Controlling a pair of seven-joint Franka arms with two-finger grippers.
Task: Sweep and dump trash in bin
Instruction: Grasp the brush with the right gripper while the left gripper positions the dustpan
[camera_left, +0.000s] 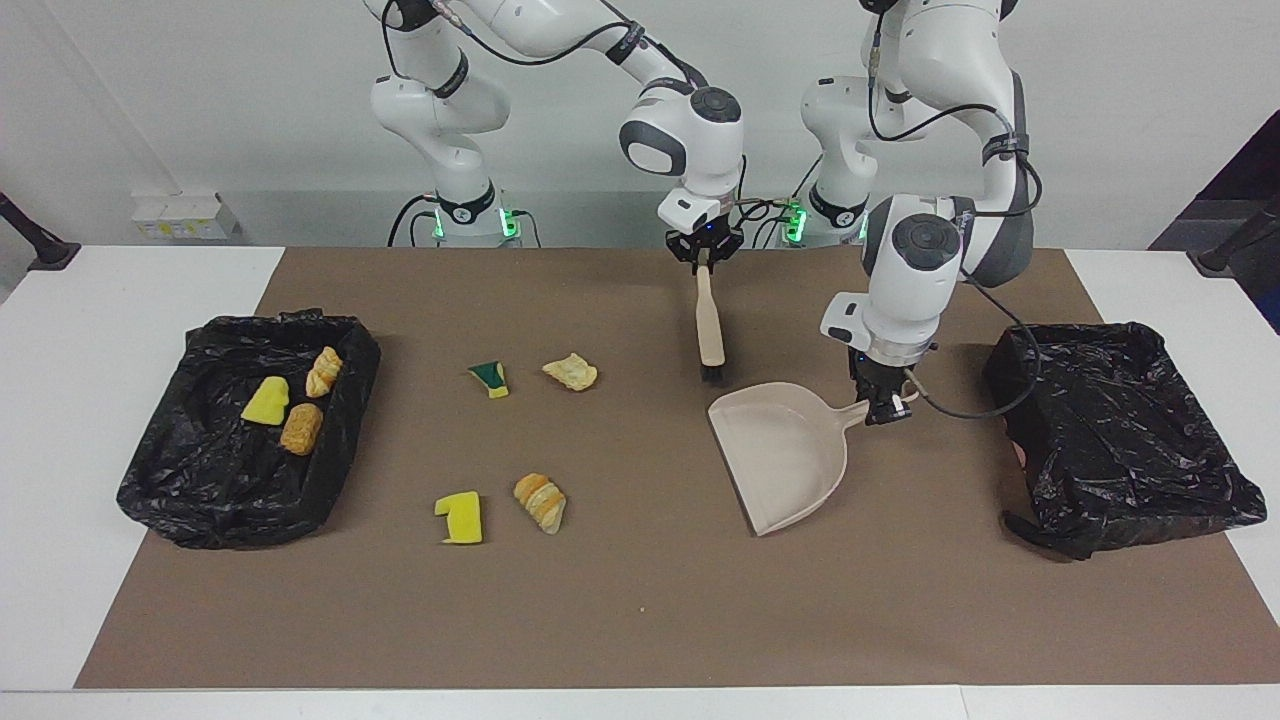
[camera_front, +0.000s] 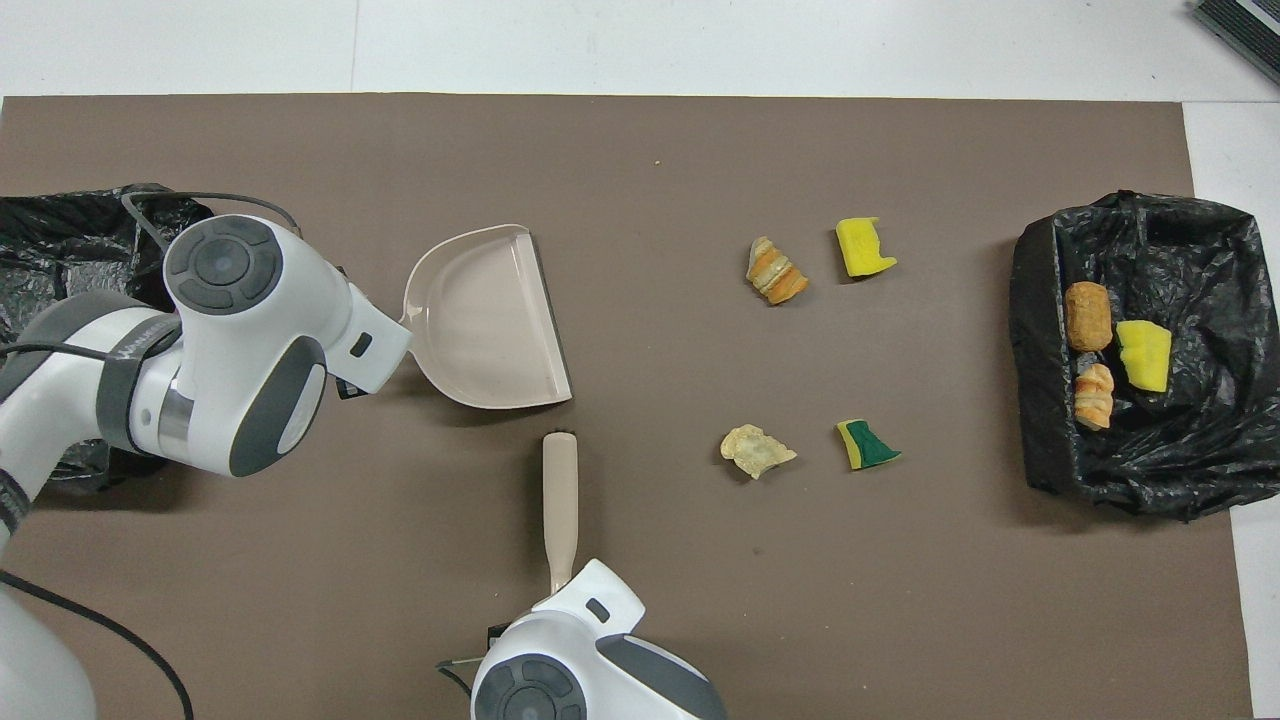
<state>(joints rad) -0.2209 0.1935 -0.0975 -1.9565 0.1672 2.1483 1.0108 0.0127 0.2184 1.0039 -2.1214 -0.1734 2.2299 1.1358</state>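
empty bin (camera_front: 60, 225) half hidden, edge-cropped

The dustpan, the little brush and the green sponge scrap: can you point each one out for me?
dustpan (camera_left: 785, 455): facing view, on the floor of its scoop.
brush (camera_front: 560, 490): overhead view, on its beige handle.
green sponge scrap (camera_left: 490, 377): facing view, on its green top.
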